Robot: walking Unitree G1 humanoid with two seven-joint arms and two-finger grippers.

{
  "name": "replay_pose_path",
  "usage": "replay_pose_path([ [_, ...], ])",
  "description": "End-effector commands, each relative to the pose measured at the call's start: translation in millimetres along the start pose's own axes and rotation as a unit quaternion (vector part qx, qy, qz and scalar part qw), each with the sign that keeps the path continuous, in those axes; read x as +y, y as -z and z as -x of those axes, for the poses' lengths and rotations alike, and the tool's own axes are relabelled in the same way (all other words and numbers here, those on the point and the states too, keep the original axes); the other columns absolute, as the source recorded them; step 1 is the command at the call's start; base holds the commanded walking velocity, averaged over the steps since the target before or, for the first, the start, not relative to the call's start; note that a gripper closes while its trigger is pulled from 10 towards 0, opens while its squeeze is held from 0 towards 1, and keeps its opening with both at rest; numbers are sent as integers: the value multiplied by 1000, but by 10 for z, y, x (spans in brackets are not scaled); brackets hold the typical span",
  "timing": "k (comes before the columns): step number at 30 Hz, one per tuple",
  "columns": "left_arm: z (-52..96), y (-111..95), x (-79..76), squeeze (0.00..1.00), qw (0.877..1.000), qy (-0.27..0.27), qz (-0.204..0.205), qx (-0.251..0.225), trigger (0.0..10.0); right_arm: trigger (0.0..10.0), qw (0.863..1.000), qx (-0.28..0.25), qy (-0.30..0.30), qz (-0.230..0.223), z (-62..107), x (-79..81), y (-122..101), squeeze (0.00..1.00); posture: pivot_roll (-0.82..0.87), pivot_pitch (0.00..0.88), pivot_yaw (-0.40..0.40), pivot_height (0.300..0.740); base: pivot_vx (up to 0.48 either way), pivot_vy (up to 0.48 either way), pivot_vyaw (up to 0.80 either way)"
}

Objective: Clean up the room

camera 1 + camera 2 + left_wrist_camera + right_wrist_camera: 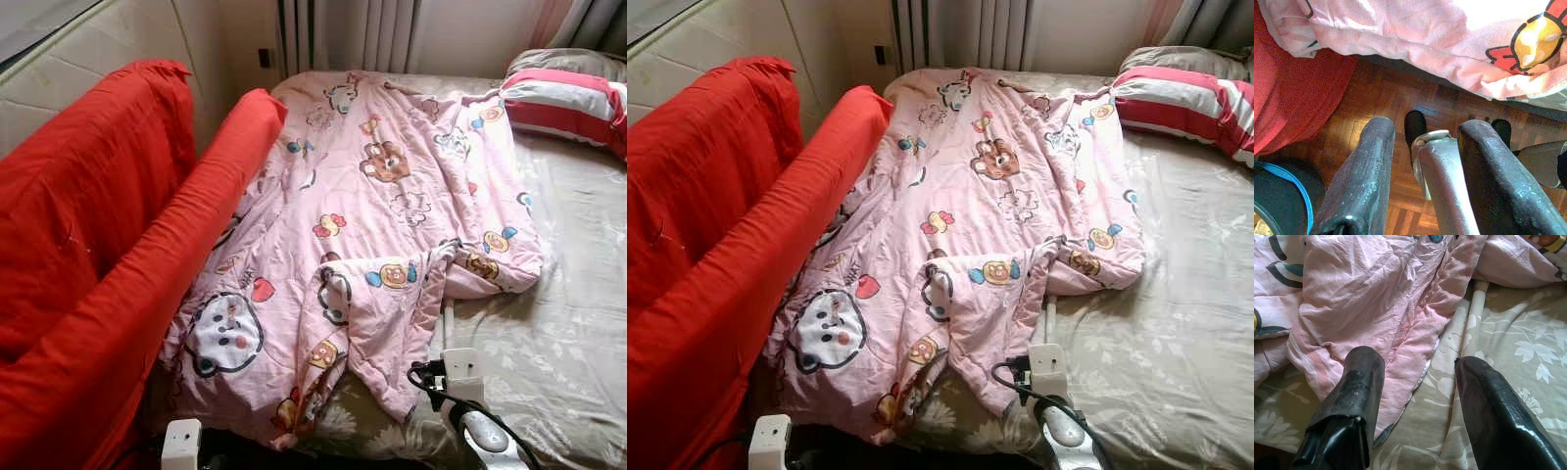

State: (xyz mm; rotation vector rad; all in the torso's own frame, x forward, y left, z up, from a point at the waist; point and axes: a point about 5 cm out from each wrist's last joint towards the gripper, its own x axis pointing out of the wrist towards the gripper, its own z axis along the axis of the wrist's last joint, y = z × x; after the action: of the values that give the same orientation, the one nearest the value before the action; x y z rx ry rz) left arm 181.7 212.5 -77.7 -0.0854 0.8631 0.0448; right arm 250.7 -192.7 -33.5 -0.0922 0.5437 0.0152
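A pink quilt (372, 215) with cartoon prints lies crumpled along the left half of the bed, one corner folded back near the bed's foot. My right arm (462, 377) reaches over the beige flowered sheet (568, 323) there. My right gripper (1418, 362) is open, its fingers either side of the quilt's lower edge with nothing between them. My left arm (181, 441) sits low at the bed's foot. My left gripper (1426, 126) is open and points down at the wooden floor (1391, 103), below the quilt's hanging edge (1440, 49).
A red cover (98, 245) drapes over a tall bulky shape along the bed's left side. A red-and-white striped pillow (568, 103) lies at the head, on the right. Curtains (343, 34) hang behind. A dark round object with a blue rim (1278, 196) stands on the floor.
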Motion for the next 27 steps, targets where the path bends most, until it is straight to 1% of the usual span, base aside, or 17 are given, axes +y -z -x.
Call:
replay_pose_path([
  [1, 29, 91, 34, 0, 1000, -6, 5, 12, 10000, 10000, 1000, 11, -2, -2, 27, 11, 72, 0, -85, 162, 23, 738, 0, 0, 0],
  [5, 29, 91, 33, 0, 1000, -5, 5, 11, 10000, 10000, 1000, 9, -3, -2, 24, 14, 64, 0, -84, 162, 22, 738, 0, 0, 0],
  [6, 33, 83, 28, 0, 1000, -7, 20, -3, 10000, 10000, 1000, 13, -8, 9, 22, 30, 70, 0, -83, 186, 18, 738, 0, 0, 0],
  [7, 34, 81, 27, 0, 1000, -7, 24, -7, 10000, 10000, 1000, 14, -10, 12, 22, 35, 73, 0, -83, 186, 18, 738, 0, 0, 0],
  [16, 34, 80, 23, 0, 1000, -6, 28, -9, 10000, 10000, 1000, 17, -9, 12, 1, 83, 49, 0, -81, 190, 17, 738, 0, 0, 0],
  [19, 34, 78, 20, 0, 999, -5, 30, -11, 10000, 10000, 1000, 20, -9, 11, -5, 106, 47, 0, -81, 190, 16, 719, 0, 0, 0],
  [20, 34, 78, 20, 0, 999, -5, 30, -11, 10000, 10000, 1000, 20, -9, 11, -5, 106, 47, 0, -81, 190, 16, 719, 0, 0, 0],
  [25, 34, 77, 18, 0, 999, -4, 30, -12, 10000, 10000, 1000, 21, -12, 12, -3, 123, 55, 0, -80, 190, 16, 679, 0, 0, 0],
  [27, 34, 76, 19, 0, 999, -4, 31, -12, 10000, 10000, 1000, 20, -14, 13, -2, 126, 55, 0, -80, 192, 16, 669, 0, 0, 0],
])
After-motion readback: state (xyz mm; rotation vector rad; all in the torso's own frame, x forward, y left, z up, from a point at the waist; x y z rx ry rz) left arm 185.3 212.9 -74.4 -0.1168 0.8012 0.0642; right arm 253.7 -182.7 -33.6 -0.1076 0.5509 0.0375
